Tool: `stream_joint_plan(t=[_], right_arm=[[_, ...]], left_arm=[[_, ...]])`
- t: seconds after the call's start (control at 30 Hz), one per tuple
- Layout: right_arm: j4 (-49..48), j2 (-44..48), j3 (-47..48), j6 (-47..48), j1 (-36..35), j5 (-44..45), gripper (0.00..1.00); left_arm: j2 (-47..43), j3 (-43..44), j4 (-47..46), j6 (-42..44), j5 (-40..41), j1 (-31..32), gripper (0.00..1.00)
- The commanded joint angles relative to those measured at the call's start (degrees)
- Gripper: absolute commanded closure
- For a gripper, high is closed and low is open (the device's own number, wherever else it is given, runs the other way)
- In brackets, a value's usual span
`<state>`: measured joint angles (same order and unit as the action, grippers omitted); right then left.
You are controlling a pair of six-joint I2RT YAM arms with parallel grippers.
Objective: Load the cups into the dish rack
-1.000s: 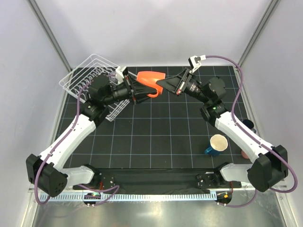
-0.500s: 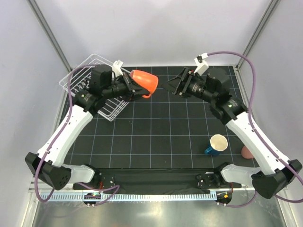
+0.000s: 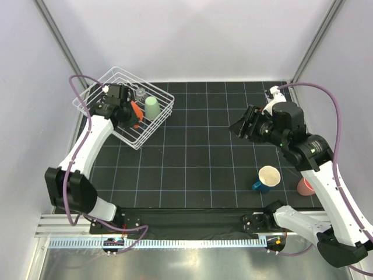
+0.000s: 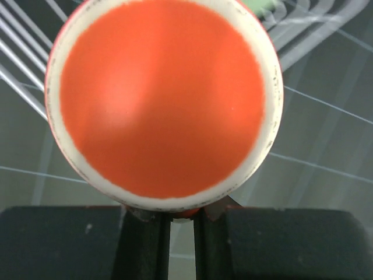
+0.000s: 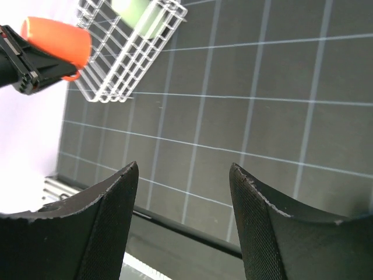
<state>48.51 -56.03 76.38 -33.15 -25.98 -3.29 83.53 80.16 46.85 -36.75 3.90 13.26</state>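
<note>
Far-left corner of the black gridded desk (image 3: 198,157) is where the white wire dish rack (image 3: 98,96) sits, turned at an angle to the grid. The left arm is reaching right over it, and the left fingers (image 4: 145,245) are pinched nearly together on the handle of the orange cup with the pale rim (image 4: 160,99). The wrist view looks straight into the cup's mouth, with blurry rack wires behind it. From above, the orange cup (image 3: 135,111) hangs over the middle part of the rack, tipped on its side. Can't tell whether it's touching the wires or just above them. Just behind it in the rack there's what looks like a small clear glass (image 3: 140,93), though it's kinda too small to be sure. Right beside the orange one, a pale green cup (image 3: 152,108) is sitting inside the rack near its right side. Over on the right half, the right fingers (image 5: 111,221) are partly open with nothing between them, up above bare desk and well apart from the rack. Nearer the front right, a dark blue mug with a cream inside (image 3: 267,178) stands upright on the desk. A pink cup (image 3: 304,186) peeks out just right of it, partly hidden by the right arm.
</note>
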Motion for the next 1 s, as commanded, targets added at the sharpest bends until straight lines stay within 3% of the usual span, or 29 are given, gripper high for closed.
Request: stream_joint_plan(t=[0.0,0.5,0.97], right_arm=[[3.52,0.22,1.67,2.3,0.93,2.23,0.35],[4.49,-2.24,1.06,2.47,4.79,-0.93,0.35],[7.39,0.13,0.35,4.06,9.63,-3.92,0.35]], left_arm=[[2.58,1.22,-8.88,7.82,4.97,-1.48,1.0],[21.14,9.31,-17.14,14.95,11.48,-3.23,1.0],[32.22,16.52,-20.92,13.02,8.23,-5.52,1.0]])
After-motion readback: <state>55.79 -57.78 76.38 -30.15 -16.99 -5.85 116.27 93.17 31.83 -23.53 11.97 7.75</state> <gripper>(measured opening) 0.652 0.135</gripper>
